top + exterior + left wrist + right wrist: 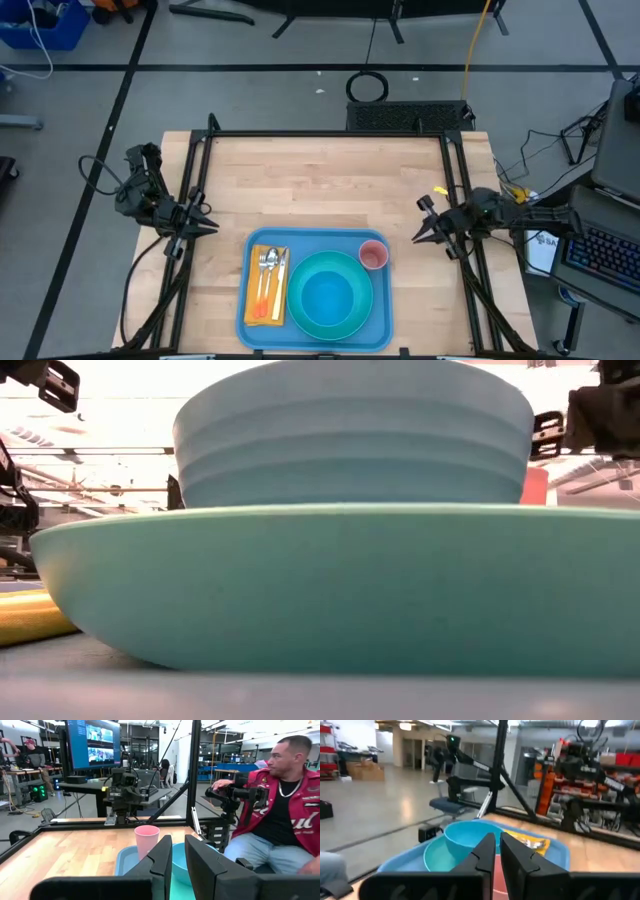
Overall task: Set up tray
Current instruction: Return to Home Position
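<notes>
With the tray (pixel 383 305) at the front middle of the worktop (pixel 320 180) and the left claw (pixel 205 226) partly open and right claw (pixel 420 236) closed, both empty beside it, a low inward swing of the right one could tip the pink cup (pixel 373 255)

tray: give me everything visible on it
The tray is a light-blue, plastic-looking rectangle with rounded corners and a raised rim, lying flat on the wooden table, bottom-centre in the high view. It carries a yellow napkin with cutlery, a turquoise plate holding a bowl, and a pink cup. Left gripper and right gripper hang clear of it.
</notes>
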Robot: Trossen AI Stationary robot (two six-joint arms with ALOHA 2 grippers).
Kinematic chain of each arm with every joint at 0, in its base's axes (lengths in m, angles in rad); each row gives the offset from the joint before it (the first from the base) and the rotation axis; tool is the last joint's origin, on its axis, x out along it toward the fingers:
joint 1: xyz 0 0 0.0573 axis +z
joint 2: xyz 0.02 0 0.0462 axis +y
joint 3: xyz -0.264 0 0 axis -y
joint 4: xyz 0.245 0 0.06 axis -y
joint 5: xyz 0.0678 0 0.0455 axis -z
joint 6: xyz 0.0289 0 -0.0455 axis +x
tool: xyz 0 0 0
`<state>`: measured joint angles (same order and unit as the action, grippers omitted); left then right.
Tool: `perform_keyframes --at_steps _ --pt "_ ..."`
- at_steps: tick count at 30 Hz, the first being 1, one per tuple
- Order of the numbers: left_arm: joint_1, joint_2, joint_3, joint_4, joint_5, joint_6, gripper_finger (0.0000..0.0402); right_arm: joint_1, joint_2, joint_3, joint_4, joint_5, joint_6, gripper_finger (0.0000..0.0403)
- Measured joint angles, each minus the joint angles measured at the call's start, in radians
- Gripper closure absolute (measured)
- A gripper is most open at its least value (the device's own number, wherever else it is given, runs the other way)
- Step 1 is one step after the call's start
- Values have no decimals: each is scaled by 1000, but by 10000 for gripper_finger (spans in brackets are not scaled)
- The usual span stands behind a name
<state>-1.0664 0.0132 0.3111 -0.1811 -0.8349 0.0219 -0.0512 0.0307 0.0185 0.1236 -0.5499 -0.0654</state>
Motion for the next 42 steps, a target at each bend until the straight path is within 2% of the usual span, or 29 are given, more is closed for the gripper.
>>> perform_keyframes --at_steps 5,9,42 --pt "0 0 0 -1 0 0 344 69 -21 0 107 -1 -3 385" --pt "0 0 0 0 -2 0 344 91 -18 -1 129 -1 -2 385" --pt "0 0 0 -1 -3 0 344 93 -17 -3 134 -1 -3 385"
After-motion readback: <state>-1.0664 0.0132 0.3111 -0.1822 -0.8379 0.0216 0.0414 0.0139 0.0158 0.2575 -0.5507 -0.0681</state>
